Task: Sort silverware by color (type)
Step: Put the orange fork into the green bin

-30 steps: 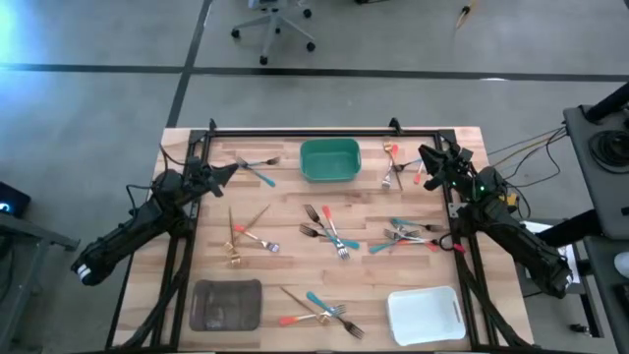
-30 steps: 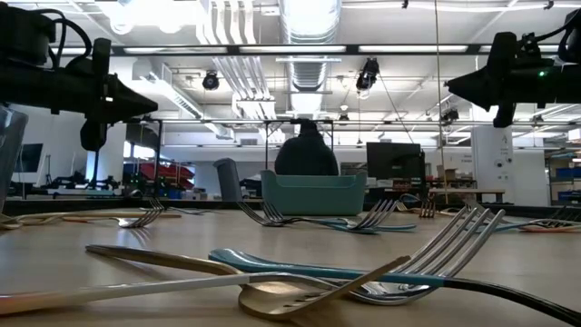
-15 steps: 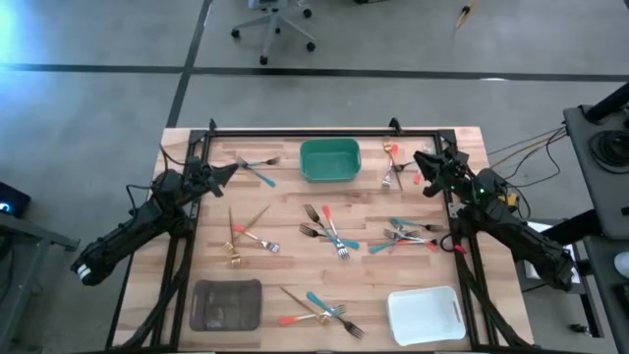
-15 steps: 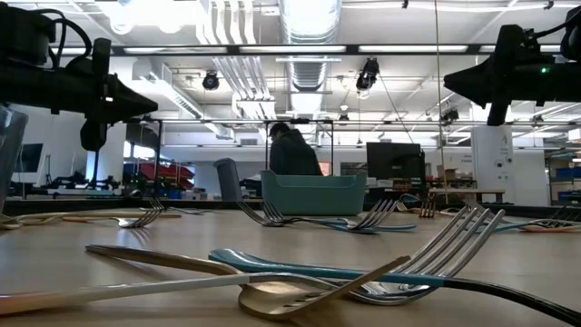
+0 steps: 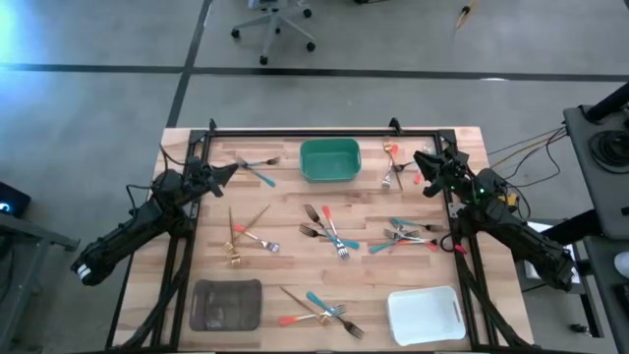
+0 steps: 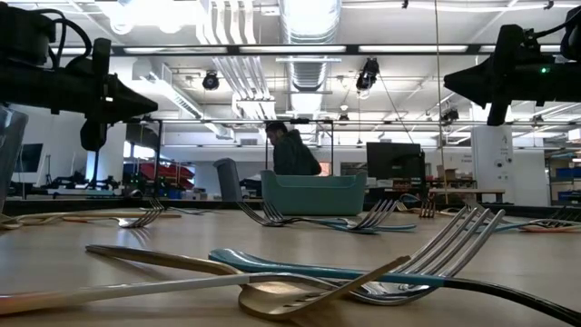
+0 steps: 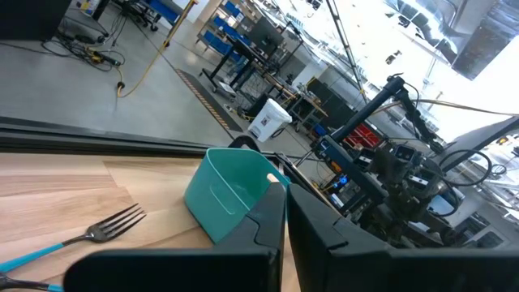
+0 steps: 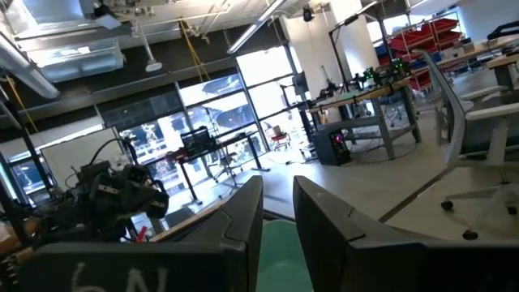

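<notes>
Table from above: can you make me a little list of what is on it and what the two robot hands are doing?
table: wooden top with forks scattered over it
green tray: at the far edge, middle, nothing seen in it
grey tray: near left, nothing seen in it
white tray: near right, nothing seen in it
teal-handled fork: beside the green tray
gold forks: left of centre
left hand: shut, holding nothing, above the far left of the table
right hand: slightly parted, holding nothing, above the far right
</notes>
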You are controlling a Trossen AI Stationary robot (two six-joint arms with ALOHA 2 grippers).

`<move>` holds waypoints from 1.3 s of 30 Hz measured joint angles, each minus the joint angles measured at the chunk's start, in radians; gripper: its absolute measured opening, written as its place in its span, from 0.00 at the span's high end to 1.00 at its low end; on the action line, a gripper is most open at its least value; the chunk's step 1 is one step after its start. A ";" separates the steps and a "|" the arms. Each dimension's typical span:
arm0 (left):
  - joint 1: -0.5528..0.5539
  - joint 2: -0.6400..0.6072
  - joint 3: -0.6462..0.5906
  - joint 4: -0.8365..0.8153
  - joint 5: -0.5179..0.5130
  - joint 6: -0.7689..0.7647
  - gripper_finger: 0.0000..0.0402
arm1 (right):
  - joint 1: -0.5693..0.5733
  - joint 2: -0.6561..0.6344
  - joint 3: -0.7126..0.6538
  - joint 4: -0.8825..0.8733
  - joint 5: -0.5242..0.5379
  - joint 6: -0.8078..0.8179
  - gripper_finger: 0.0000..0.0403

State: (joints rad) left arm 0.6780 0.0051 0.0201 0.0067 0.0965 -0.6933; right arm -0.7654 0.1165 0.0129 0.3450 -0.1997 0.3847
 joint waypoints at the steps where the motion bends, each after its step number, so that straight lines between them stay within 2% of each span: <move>1: 0.000 0.000 0.000 0.000 0.000 0.000 1.00 | 0.000 0.000 0.000 0.000 0.000 0.000 0.84; 16: 0.000 0.000 0.000 0.000 0.000 0.000 1.00 | 0.000 0.000 0.000 0.001 0.000 0.000 0.84; 24: 0.000 0.000 0.000 0.000 0.000 0.000 1.00 | 0.000 0.003 0.000 0.077 0.001 0.085 0.84; 28: 0.000 0.000 0.000 0.000 0.000 0.000 1.00 | 0.000 0.004 0.000 0.079 0.070 0.121 0.84; 39: 0.000 0.000 0.000 0.000 0.000 0.000 1.00 | 0.000 0.011 0.000 0.081 0.089 0.176 0.84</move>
State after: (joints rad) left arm 0.6781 0.0048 0.0202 0.0069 0.0963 -0.6933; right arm -0.7654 0.1276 0.0128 0.4259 -0.1107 0.5606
